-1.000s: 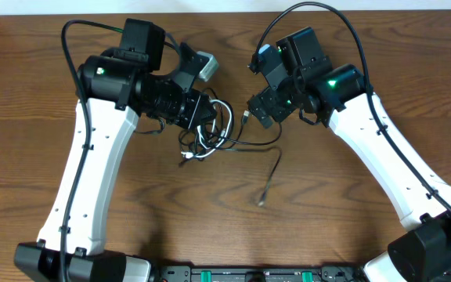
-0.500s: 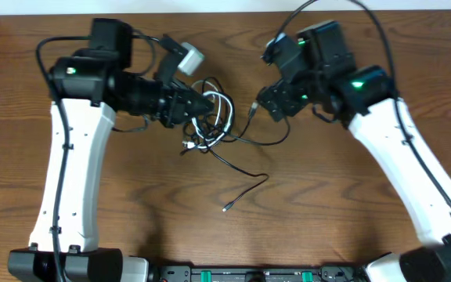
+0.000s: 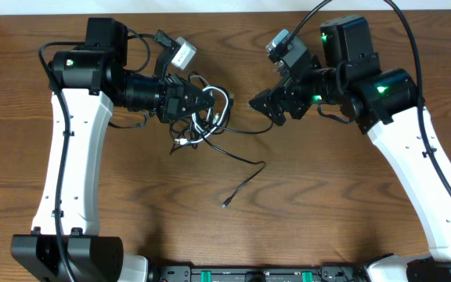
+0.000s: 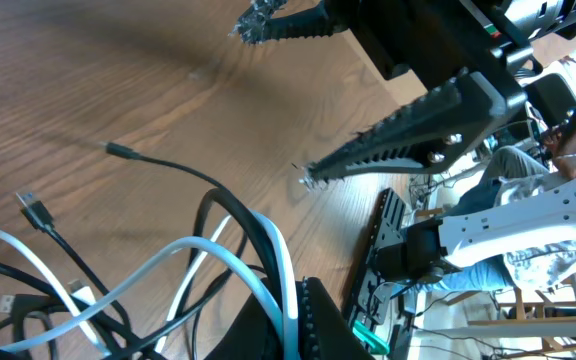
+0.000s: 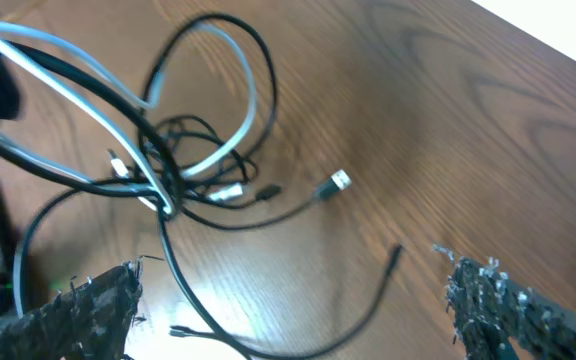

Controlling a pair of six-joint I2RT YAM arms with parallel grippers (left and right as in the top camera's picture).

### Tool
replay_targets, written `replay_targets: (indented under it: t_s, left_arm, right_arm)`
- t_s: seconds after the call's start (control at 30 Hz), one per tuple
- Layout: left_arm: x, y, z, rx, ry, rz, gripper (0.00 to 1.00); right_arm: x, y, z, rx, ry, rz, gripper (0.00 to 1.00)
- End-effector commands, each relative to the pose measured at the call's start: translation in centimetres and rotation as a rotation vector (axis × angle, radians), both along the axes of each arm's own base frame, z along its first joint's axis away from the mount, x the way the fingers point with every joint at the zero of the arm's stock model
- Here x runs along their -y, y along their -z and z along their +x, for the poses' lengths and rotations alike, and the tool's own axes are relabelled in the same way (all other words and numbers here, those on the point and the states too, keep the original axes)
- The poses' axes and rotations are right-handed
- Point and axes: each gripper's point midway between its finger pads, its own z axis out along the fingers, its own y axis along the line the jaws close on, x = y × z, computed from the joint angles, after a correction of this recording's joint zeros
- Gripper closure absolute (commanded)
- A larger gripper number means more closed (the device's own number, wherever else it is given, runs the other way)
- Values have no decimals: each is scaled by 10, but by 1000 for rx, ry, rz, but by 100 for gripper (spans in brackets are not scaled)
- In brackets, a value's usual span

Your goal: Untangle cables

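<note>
Cables [image 3: 202,129] hang in a knot above the counter [image 3: 327,204] between the arms. Your left end effector [image 3: 206,103] is clamped shut on the white and black loops at the knot's upper side, your right end effector [image 3: 262,107] is spread wide and empty just beside it, and one black tail trails toward the near edge with its plug [image 3: 226,204] hanging free. If you pull with the left alone, I judge the loops may cinch tighter or the whole knot may swing along in the air, and a right grab into the thick of it could pinch two cords at once. No container shows in any view.
</note>
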Motion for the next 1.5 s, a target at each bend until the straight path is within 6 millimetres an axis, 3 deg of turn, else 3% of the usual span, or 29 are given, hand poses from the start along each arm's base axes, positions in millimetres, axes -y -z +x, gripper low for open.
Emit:
replay_targets:
  t_s: [0.0, 0.23, 0.4, 1.0, 1.23, 1.47]
  left_arm:
    - [5, -13, -1, 47, 32, -51, 92]
    - [7, -19, -3, 45, 40, -86, 92]
    - [7, -19, -4, 35, 40, -86, 92]
    - [17, -22, -11, 28, 73, -104, 91]
    - [18, -24, -14, 32, 76, -105, 91]
    - [17, -27, -16, 47, 75, -99, 91]
  right_arm:
    - [-12, -14, -10, 20, -75, 53, 4]
    - [-30, -18, -23, 17, -166, 100, 4]
    - [-42, -6, -22, -4, -191, 88, 4]
    - [-51, 7, -13, -22, -210, 101, 5]
    - [-58, 10, -14, -22, -226, 100, 13]
    - [-59, 11, -13, -20, -225, 100, 37]
